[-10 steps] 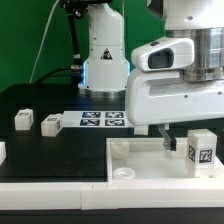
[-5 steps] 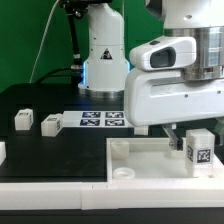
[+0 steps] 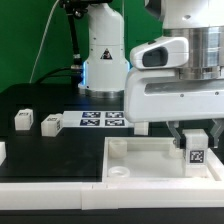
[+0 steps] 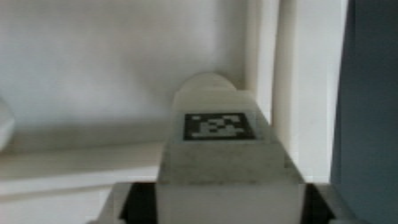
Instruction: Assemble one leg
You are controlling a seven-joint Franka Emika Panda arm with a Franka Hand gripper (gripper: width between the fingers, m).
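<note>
We saw the pincer clamped on the leg, its fingers flanking it. The leg stood in the corner of the white tray.

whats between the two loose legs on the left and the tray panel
In the exterior view, only bare black table separates the two loose legs from the tray panel; the marker board lies farther back.

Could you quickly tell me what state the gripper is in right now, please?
Gripper: closed on the leg, holding it in the corner of the white tray-like panel.
</note>
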